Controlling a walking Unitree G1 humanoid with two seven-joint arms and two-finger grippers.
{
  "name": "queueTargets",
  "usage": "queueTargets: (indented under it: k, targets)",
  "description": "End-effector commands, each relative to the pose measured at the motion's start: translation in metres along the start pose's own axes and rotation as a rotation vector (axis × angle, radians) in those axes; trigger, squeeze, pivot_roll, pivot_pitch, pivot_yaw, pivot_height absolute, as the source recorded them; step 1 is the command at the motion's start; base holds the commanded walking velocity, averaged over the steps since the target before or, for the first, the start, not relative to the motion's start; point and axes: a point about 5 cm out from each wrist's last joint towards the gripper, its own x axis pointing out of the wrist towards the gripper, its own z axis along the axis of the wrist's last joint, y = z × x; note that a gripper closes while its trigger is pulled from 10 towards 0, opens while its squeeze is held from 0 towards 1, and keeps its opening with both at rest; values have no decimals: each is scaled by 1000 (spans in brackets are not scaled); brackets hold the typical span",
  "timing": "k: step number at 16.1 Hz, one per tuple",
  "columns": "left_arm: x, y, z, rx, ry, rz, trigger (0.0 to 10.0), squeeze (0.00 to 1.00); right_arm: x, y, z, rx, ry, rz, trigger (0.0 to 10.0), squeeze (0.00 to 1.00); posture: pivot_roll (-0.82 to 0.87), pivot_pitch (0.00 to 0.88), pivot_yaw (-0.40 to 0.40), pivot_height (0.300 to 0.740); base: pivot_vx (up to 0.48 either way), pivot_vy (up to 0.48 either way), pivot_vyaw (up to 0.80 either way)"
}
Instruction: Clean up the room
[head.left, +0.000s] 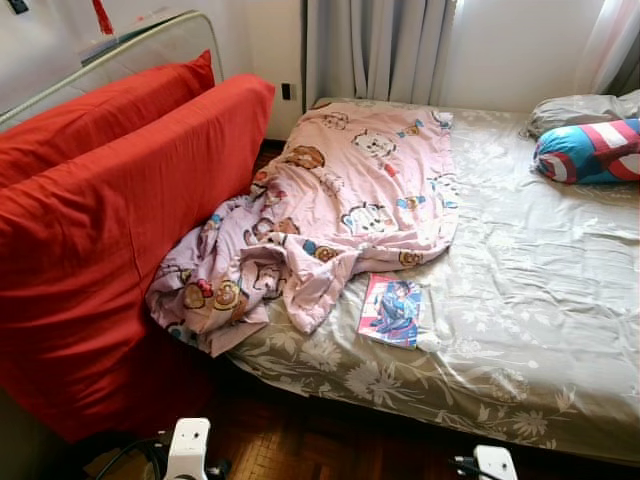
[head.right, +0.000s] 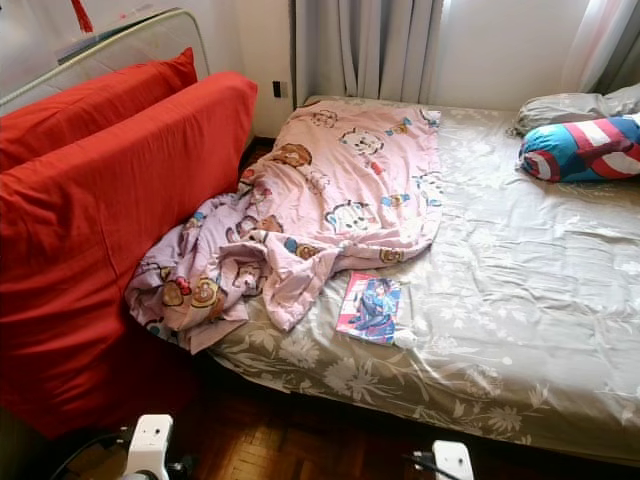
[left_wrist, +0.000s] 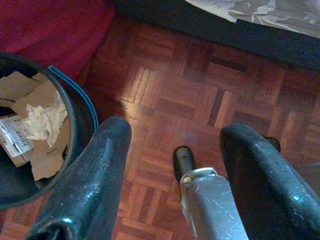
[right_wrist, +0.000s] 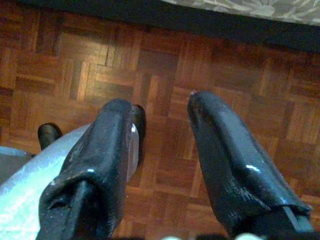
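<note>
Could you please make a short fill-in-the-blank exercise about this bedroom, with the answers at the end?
1. The pink cartoon blanket lies crumpled on the ____.
2. The magazine lies on the bed sheet just beside the blanket's ____ edge, near the bed's front edge.
3. The left gripper hangs open above the ____ floor.
4. The dark bin next to the left gripper holds paper and ____ scraps.

Missing words: bed; lower; parquet; cardboard

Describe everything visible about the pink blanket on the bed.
The pink blanket is soft printed fabric with cartoon animal figures. It lies unfolded and crumpled, stretching from near the curtains toward the bed's near edge, its bunched end spilling over the mattress side against the red cushion. Its lower fold reaches the magazine.
</note>
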Motion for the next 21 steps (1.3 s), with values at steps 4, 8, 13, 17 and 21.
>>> queueTargets:
  k: [4, 8, 13, 17, 21]
  targets:
    - [-2, 1, -9, -19, 26, -2, 10000, 0, 0, 4, 0, -29, -9, 15, 10000, 0, -26, 3, 6, 740, 0, 0, 0]
    - [-2, 1, -7, -12, 24, -8, 10000, 0, 4, 21, 1, 0, -13, 30, 10000, 0, -32, 0, 11, 740, 0, 0, 398]
    - [-1, -1, -5, -10, 17, -15, 10000, 0, 2, 13, -3, 2, -8, 24, 10000, 0, -35, 0, 12, 740, 0, 0, 0]
    - [0, -2, -1, -14, 6, -16, 10000, 0, 0, 7, -2, -15, -8, 18, 10000, 0, -33, 0, 4, 740, 0, 0, 0]
    - [0, -3, -1, -23, 6, -13, 10000, 0, 1, 4, 2, -17, -14, 11, 10000, 0, -31, 1, -5, 740, 60, 0, 0]
